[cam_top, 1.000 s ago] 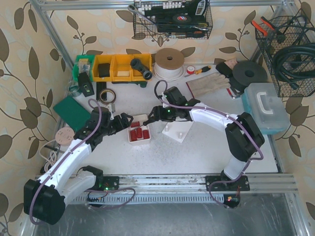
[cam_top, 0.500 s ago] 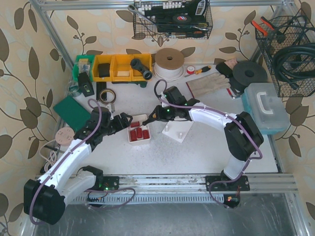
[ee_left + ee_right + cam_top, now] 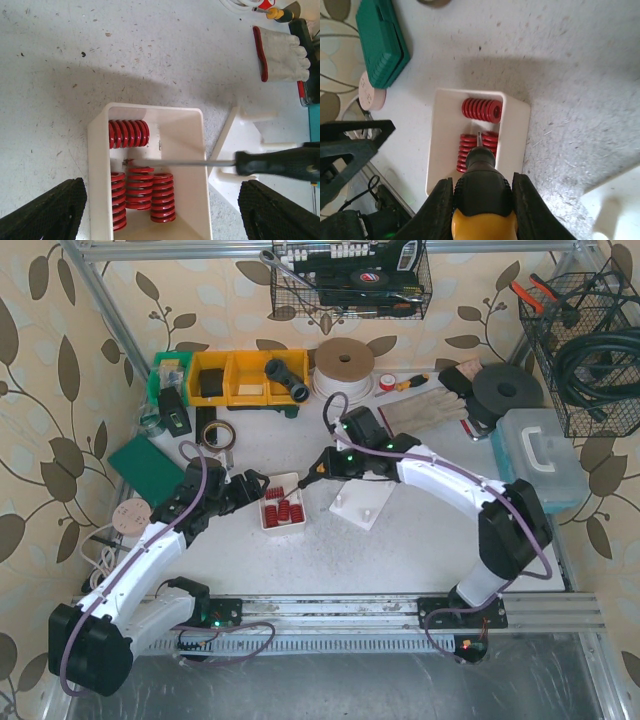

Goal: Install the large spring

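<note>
We see bare bench [image 3: 150, 50] beyond tray [image 3: 98, 165]; left pincer [image 3: 162, 212] wide apart flanking it, right pincer [image 3: 482, 192] clamps screwdriver [image 3: 275, 164] (tip at red springs [image 3: 129, 133]).

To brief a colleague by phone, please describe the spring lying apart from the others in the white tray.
On the grey table, find the small white tray near the middle. It holds four red springs: the lone spring lies at one end, turned crosswise; the other three sit side by side lengthwise.

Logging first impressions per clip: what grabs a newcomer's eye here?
Bright red coil springs in a small white plastic tray at table centre. The right gripper clamps a black-and-yellow screwdriver, its tip poking over the springs; the left gripper hovers open by the tray.
</note>
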